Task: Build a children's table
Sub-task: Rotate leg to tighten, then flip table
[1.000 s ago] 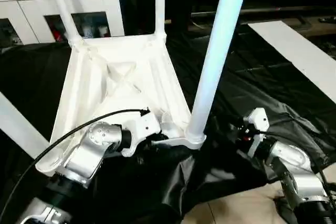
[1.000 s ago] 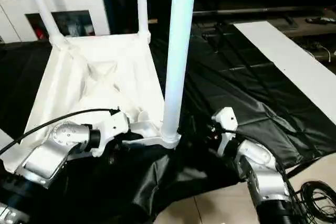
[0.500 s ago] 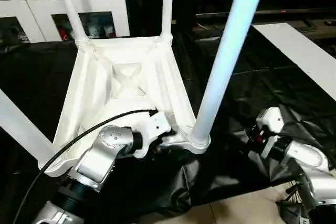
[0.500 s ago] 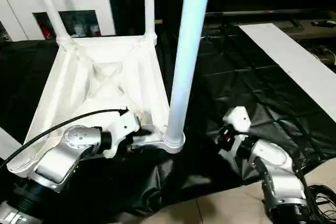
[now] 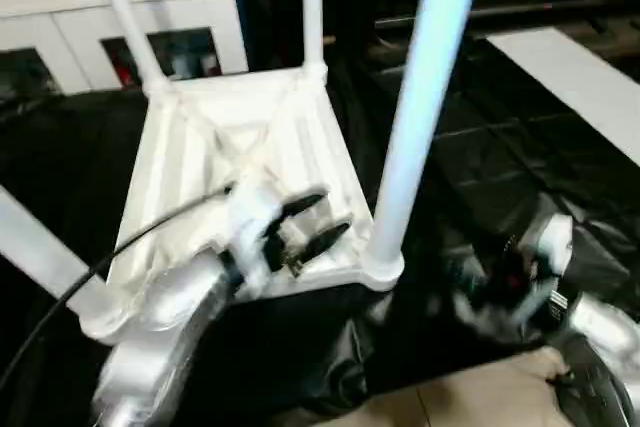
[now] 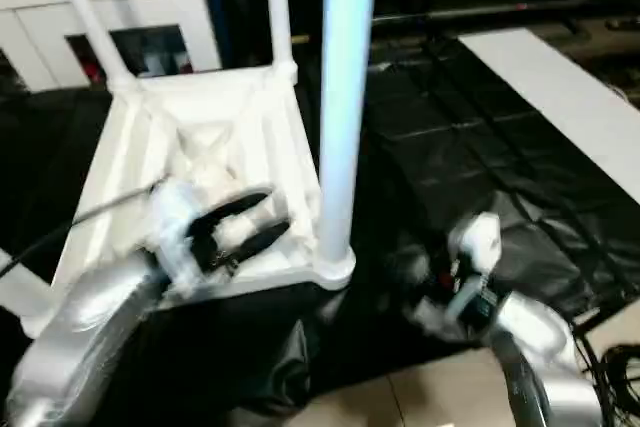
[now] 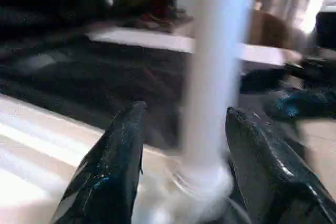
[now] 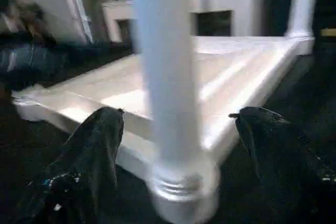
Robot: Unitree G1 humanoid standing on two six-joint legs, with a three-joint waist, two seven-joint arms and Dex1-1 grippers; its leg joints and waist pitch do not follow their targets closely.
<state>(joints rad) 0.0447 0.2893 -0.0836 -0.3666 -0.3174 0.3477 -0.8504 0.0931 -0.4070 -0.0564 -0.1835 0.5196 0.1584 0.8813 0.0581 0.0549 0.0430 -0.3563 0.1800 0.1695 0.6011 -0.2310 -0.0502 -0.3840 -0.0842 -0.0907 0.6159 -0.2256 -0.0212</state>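
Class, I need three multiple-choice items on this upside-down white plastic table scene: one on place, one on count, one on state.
1. The upside-down white plastic tabletop rests on:
A. a black sheet
B. a wooden bench
C. the white cabinet

2. Long white tapered legs standing in its corner sockets:
A. one
B. two
C. four

3. The left gripper is:
A. shut on a leg
C. shut on the rim
B. open, holding nothing

Answers:
1 A, the black sheet spreads beneath the tabletop.
2 C, the head views show a leg at every corner, the nearest leg included.
3 B, its black fingers stand apart around nothing.
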